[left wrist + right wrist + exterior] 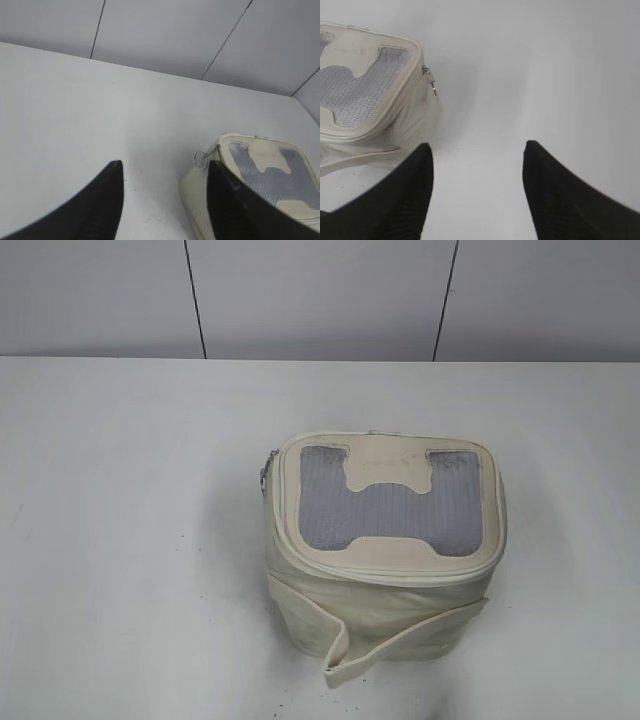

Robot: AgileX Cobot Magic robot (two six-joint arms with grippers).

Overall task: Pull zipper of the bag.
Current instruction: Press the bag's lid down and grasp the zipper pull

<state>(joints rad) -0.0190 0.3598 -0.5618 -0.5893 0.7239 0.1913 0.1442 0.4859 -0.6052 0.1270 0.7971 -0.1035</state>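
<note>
Exterior view, one bag [385, 550], one zipper [290, 550], no pincers in sight

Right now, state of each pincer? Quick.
Left pincer: open, holding nothing, beside the bag.
Right pincer: open, holding nothing, over bare table.

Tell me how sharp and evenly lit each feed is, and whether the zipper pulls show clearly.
Exterior view: soft, even light, faint shadow left of the bag; the pull is tiny and blurry. Left wrist view: ring pull fairly crisp, left hand dark and out of focus. Right wrist view: slightly hazy, pull visible, right hand blurred; no glare.
</note>
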